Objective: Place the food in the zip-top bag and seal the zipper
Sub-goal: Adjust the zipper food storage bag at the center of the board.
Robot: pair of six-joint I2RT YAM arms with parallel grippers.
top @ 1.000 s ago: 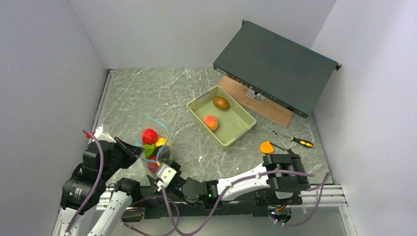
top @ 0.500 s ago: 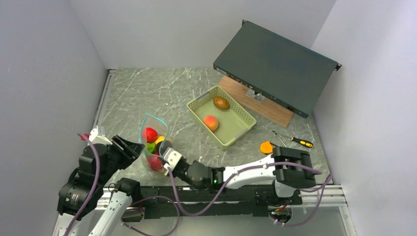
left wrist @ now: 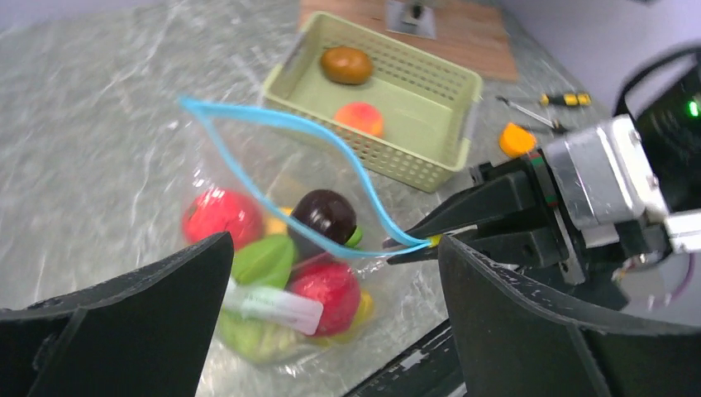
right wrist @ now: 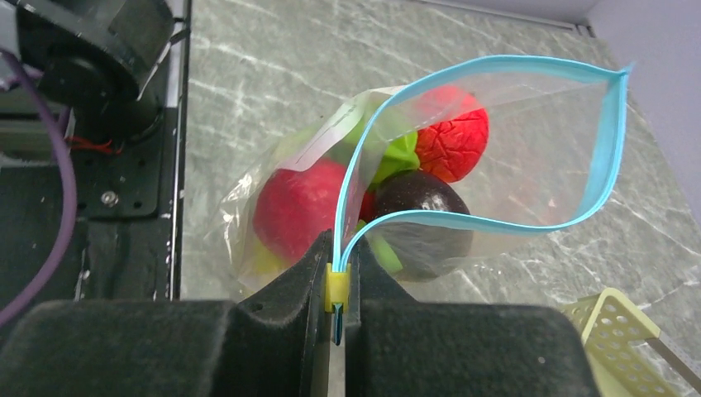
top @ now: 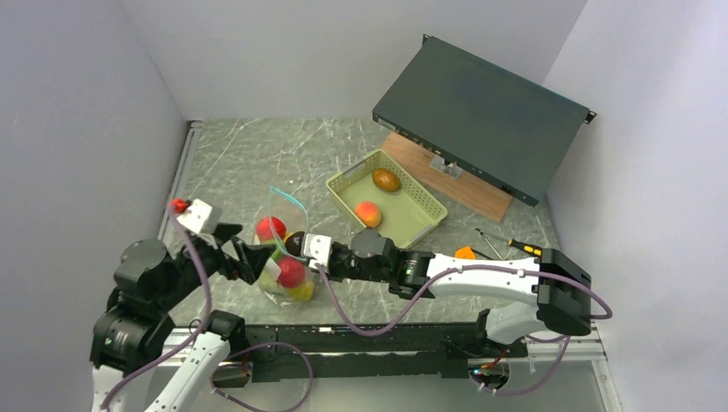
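Clear zip-top bag [right wrist: 529, 157], teal zipper [right wrist: 610, 141] gaping, holds red, green and dark food [right wrist: 298, 203]; right fingers [right wrist: 273, 318] pinch the zipper's end, left fingers [left wrist: 124, 322] spread wide. Pale perforated basket [left wrist: 413, 169] holds two.

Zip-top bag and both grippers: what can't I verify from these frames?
- Right wrist view: the yellow slider on the zipper is mostly buried between the fingers of the right gripper.
- Left wrist view: food low in the zip-top bag sits under red pieces and a white label; uncountable.
- Top external view: the left gripper is too close to the bag to tell if it touches it.
- Top external view: the right arm covers part of the flat orange piece.
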